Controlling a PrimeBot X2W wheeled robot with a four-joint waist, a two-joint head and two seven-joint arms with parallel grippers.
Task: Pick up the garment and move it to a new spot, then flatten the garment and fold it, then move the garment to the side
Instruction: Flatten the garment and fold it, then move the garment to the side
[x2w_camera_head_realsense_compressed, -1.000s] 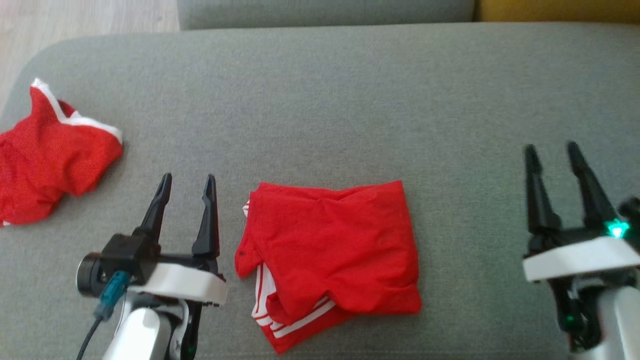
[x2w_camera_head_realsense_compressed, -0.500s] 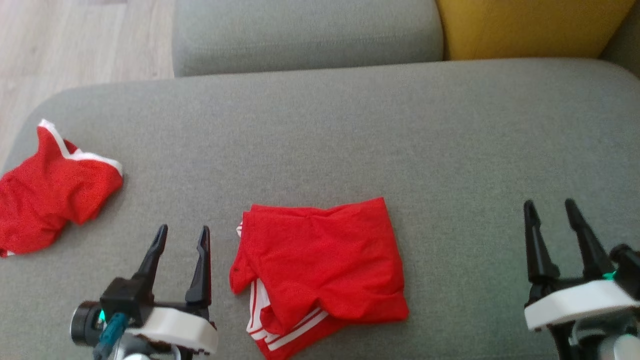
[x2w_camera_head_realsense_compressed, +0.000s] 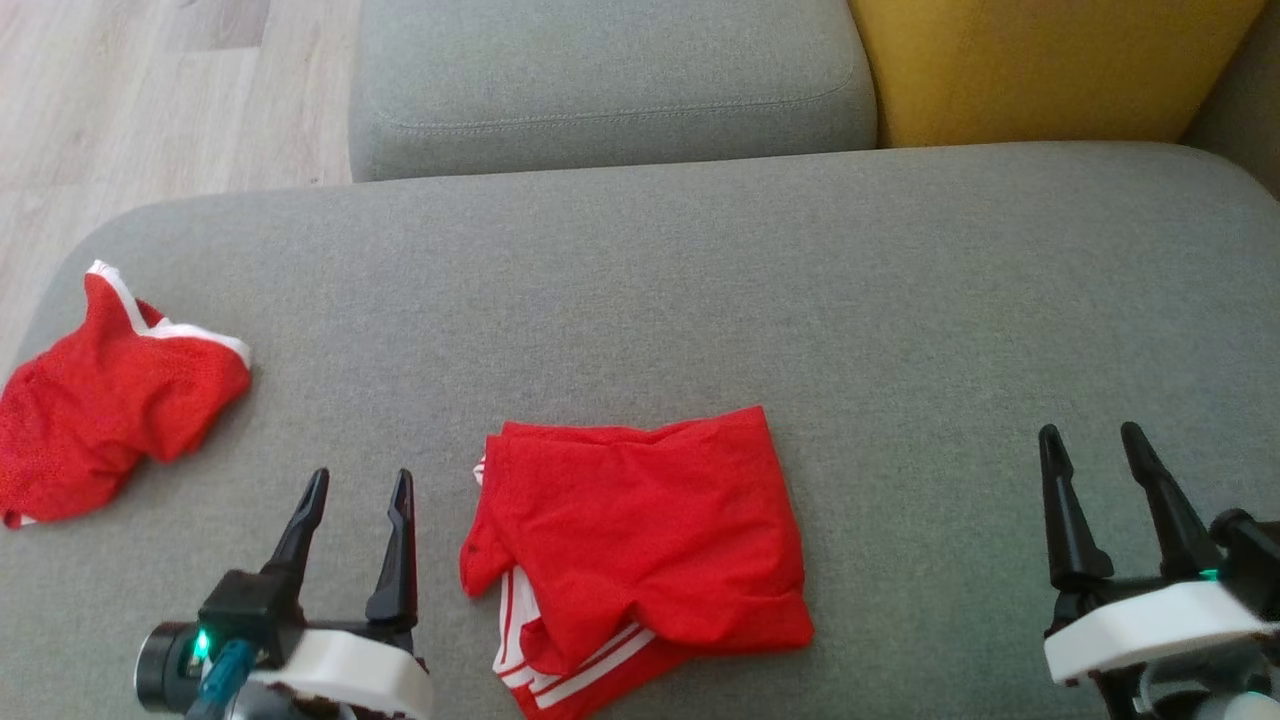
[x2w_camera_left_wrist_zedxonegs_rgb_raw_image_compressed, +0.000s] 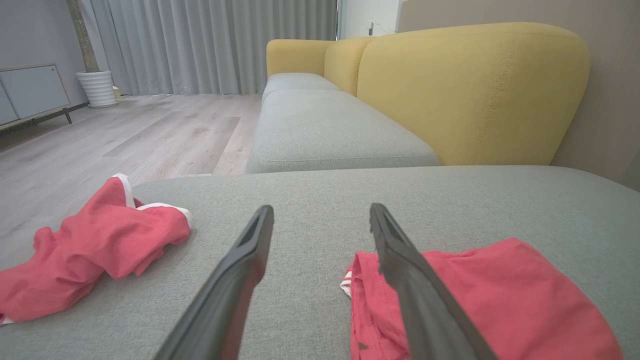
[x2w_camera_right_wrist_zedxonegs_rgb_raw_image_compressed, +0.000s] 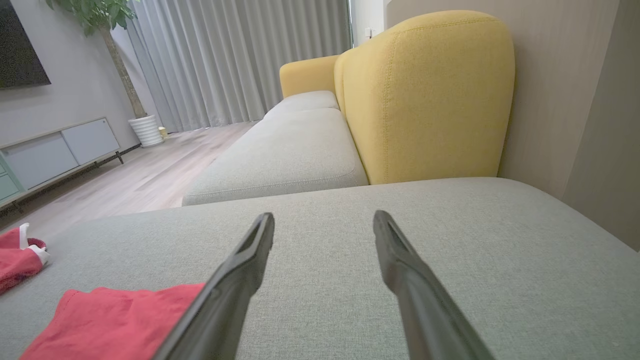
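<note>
The garment (x2w_camera_head_realsense_compressed: 640, 540), red with white stripes, is lying folded into a rough rectangle on the grey cushion (x2w_camera_head_realsense_compressed: 700, 280). It is sitting close to the cushion's near edge and somewhat left of its middle (the striped layers are peeking out along its left and near sides). The left tool (x2w_camera_head_realsense_compressed: 360, 477) is hovering just beside the garment's left side, its two dark fingers standing apart and gripping nothing. In the left wrist view its right finger is crossing in front of the garment's left edge, though whether it is touching the cloth I cannot tell. The right tool (x2w_camera_head_realsense_compressed: 1089, 432) is hanging well apart from the garment, near the cushion's right edge, its fingers likewise spread and holding nothing. A second red garment (x2w_camera_head_realsense_compressed: 110, 400), crumpled and trimmed in white, is sitting at the cushion's left edge, towards its far-left corner. Beyond the far edge, another grey seat (x2w_camera_head_realsense_compressed: 600, 80) and a yellow backrest (x2w_camera_head_realsense_compressed: 1040, 70) are showing, with a pale wood floor (x2w_camera_head_realsense_compressed: 150, 90) lying off to the left.
</note>
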